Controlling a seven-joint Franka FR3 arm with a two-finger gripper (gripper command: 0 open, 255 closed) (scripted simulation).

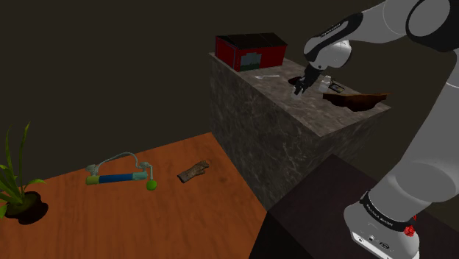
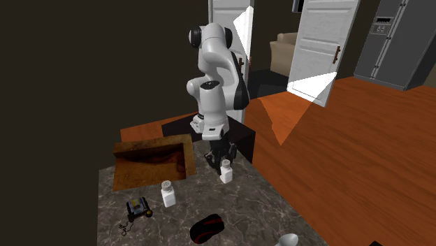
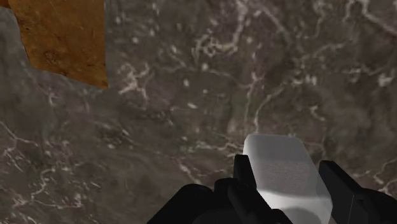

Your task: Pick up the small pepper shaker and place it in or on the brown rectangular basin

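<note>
At the second exterior view's left, the brown rectangular basin [image 2: 150, 162] lies open side up on the dark marbled counter [image 2: 244, 210]. Nearer the camera and a little left of its middle lies a black-and-yellow object [image 2: 137, 208]. Next comes a taller white shaker [image 2: 168, 193], standing upright and apart from the basin. Further right, at the lower edge, sits a dark rounded object [image 2: 207, 228] with a red rim. Right of the basin's corner the black gripper [image 2: 223, 162] points straight down, with the white arm [image 2: 213, 77] rising above it. The small pepper shaker [image 2: 226, 172], plain white, stands upright between its tips, outside the basin but near it. In the wrist view the fingers [image 3: 243, 173] press against both sides of the shaker, clasping it. Whether its base has left the counter cannot be told. Rightward stretch the wooden floor [image 2: 335, 140], a white door [image 2: 318, 52] and a grey refrigerator [image 2: 391, 42].
</note>
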